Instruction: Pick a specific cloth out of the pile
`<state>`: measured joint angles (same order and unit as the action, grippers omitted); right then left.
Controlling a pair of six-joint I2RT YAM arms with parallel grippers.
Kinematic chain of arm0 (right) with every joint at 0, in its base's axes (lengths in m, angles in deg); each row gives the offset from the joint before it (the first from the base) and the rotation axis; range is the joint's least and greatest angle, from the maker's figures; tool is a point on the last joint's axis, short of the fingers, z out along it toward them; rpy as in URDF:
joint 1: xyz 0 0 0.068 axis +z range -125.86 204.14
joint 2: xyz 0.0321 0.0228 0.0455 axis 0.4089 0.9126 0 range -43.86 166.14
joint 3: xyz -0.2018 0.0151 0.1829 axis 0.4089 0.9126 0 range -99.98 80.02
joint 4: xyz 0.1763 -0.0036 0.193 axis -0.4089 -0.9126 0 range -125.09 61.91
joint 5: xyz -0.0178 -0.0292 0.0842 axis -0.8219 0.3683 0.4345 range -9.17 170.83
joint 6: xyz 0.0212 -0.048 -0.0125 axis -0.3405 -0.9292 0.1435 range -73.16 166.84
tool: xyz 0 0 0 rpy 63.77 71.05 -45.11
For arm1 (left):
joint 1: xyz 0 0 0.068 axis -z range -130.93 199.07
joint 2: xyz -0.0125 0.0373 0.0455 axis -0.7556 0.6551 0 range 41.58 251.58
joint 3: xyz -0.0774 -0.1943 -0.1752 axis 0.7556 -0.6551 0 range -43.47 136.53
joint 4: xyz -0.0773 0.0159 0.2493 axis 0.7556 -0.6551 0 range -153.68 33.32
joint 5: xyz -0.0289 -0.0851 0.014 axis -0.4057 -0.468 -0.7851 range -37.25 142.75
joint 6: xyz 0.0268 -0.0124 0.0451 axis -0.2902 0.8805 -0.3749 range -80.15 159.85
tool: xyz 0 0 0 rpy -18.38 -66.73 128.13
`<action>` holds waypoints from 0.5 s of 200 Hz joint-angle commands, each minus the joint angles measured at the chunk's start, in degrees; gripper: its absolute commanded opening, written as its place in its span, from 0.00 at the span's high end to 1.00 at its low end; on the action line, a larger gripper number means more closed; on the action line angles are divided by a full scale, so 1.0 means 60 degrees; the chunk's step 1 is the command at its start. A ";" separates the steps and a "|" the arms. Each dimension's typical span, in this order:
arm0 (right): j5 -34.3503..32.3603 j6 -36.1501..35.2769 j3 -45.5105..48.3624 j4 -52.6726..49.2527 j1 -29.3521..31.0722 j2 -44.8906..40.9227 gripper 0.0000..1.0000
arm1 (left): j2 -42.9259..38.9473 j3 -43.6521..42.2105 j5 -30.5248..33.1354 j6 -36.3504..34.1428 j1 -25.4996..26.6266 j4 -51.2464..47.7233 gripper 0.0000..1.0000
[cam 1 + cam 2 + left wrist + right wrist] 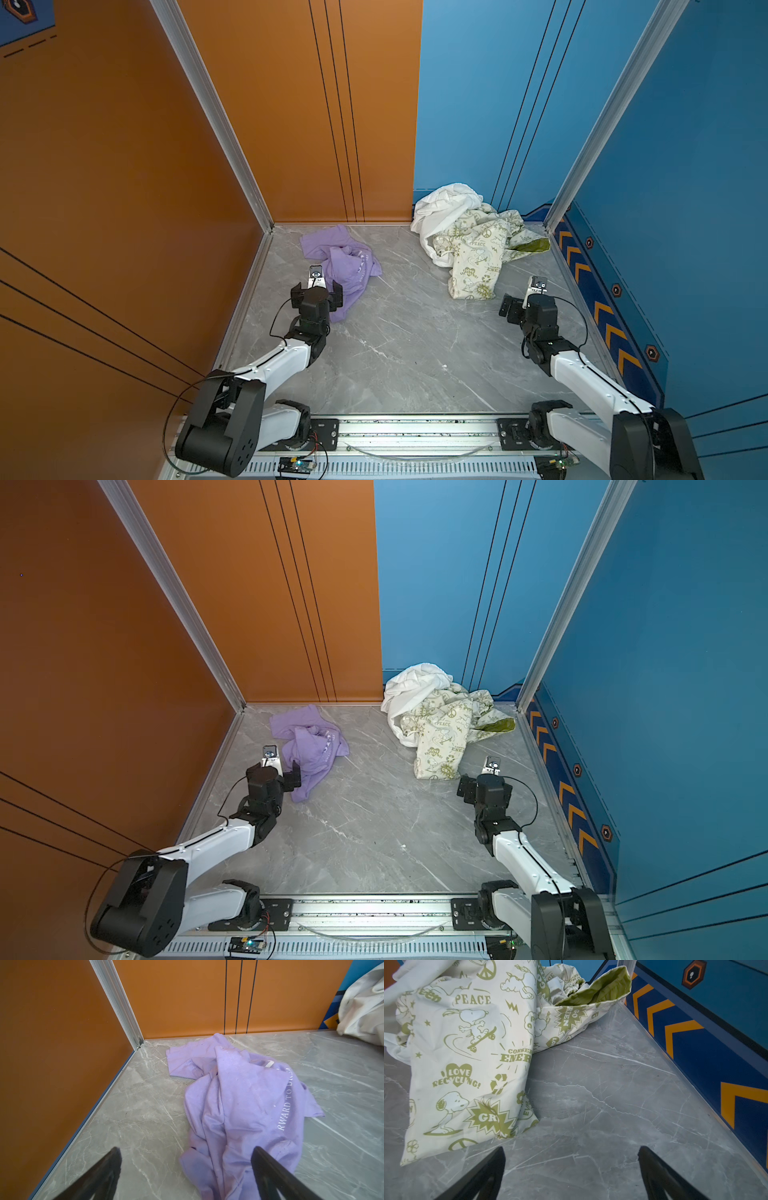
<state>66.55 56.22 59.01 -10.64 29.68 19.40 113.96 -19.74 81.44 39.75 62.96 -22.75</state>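
Observation:
The lilac cloth, with small white lettering, lies crumpled by itself on the grey marble table, towards the back left and apart from the pile. My left gripper is open over the cloth's near end. One finger is above the fabric, the other above bare table, and nothing is held. The pile sits at the back right: a plain white garment and a cream cloth with green print. My right gripper is open and empty over bare table beside the cream cloth's near corner.
Orange walls close the left and back-left, blue walls the back-right and right, with aluminium corner posts. A chevron-striped skirting runs along the right edge. The arms' mounting rail spans the front.

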 commanded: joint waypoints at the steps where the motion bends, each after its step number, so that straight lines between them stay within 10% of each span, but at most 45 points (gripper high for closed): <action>1: -0.0041 -0.0741 0.0249 0.2458 -0.0115 0.0848 0.00 | 0.0377 -0.0219 0.0767 -0.0738 -0.0129 0.1464 0.02; 100: 0.1454 -0.1258 0.0224 0.6145 -0.0536 0.4124 0.00 | 0.2396 -0.0970 -0.0073 -0.0923 -0.0498 0.4380 0.02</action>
<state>72.97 49.34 60.49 21.21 27.52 44.30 128.12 -24.77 82.68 34.90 61.06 -2.59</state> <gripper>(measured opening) 0.998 0.981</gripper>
